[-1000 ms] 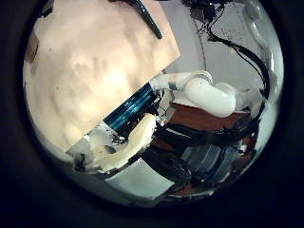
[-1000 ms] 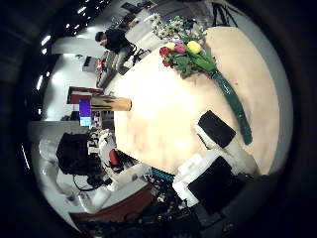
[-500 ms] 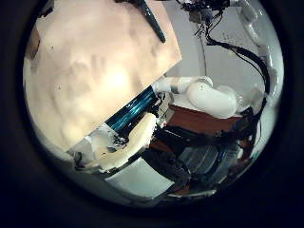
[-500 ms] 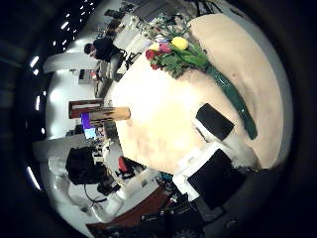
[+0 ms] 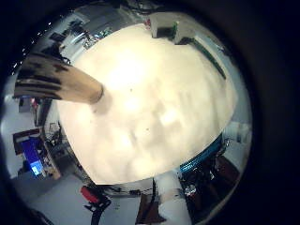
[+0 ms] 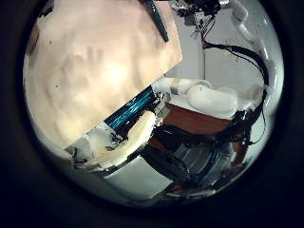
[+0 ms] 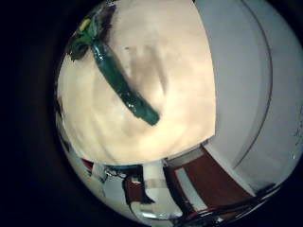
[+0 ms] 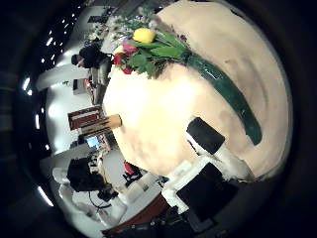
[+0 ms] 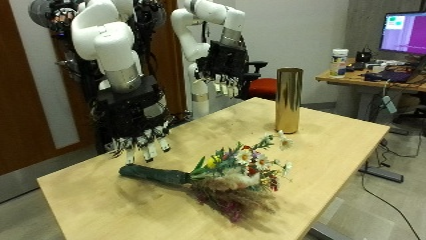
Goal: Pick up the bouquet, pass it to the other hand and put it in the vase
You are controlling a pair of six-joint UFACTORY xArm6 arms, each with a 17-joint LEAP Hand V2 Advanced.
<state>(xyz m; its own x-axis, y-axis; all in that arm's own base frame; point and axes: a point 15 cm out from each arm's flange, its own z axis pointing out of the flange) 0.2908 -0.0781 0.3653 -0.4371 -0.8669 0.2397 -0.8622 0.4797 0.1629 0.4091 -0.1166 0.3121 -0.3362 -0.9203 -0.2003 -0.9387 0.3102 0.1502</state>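
Mixed-flower bouquet with dark green wrapped stem (image 9: 213, 176) lies on light wooden tabletop (image 9: 333, 140), tall gold cylindrical vase (image 9: 288, 100) upright upper right; right hand (image 9: 137, 128) hovers over stem, left hand (image 9: 224, 72) behind, both fingers relaxed, empty

The right hand (image 9: 137, 143) is coming down toward the bouquet (image 9: 213, 178): in its thumb side palm view the flowers (image 8: 144, 48) and the green wrapped stem (image 8: 226, 89) loom larger and closer than a second ago, and the worktop (image 8: 168, 114) fills more of the picture. The left hand's (image 9: 220, 80) palm view has shifted only slightly, with the pale worktop (image 6: 90, 76) sliding a touch across it.
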